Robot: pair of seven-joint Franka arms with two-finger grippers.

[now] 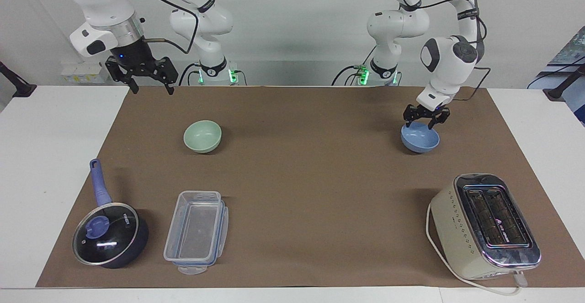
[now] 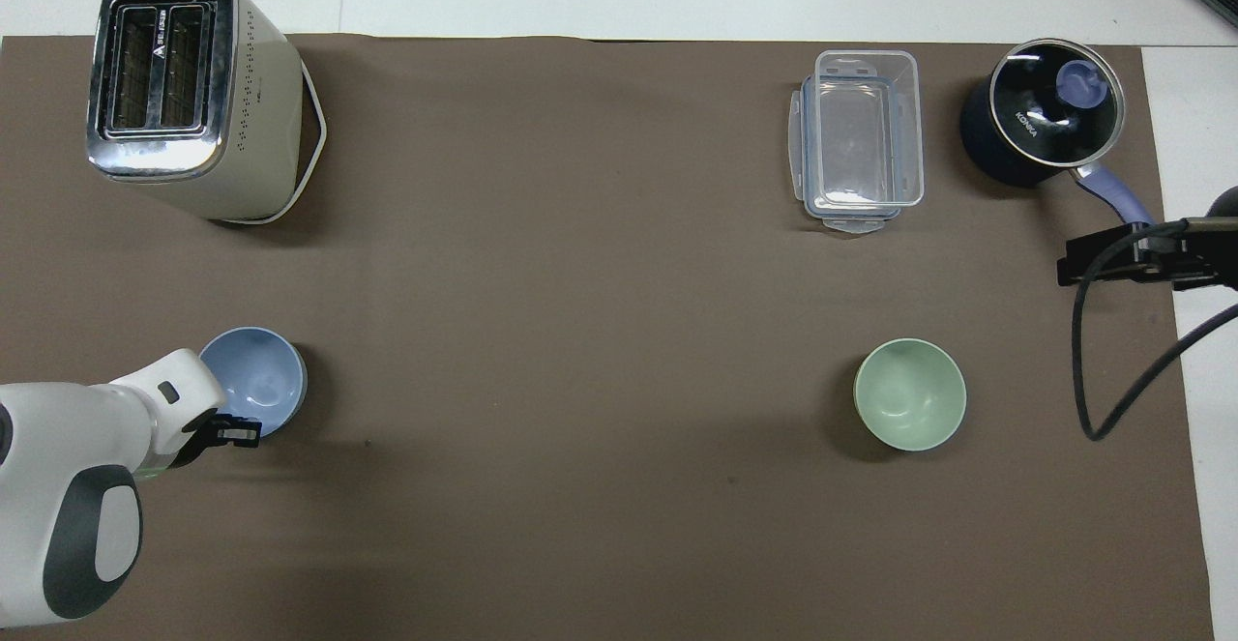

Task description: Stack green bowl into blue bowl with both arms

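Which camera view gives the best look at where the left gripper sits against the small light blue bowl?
The facing view: it shows the left gripper side-on, down at the small round light periwinkle-blue bowl's rim nearest the robots. In the overhead view the white arm covers most of the gripper; only its black tip shows at the bowl's edge.

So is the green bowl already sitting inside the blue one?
No, the green bowl stands alone on the brown mat toward the right arm's end, well apart from the blue bowl.

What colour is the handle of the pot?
The pot's handle is periwinkle blue, clearest in the facing view.
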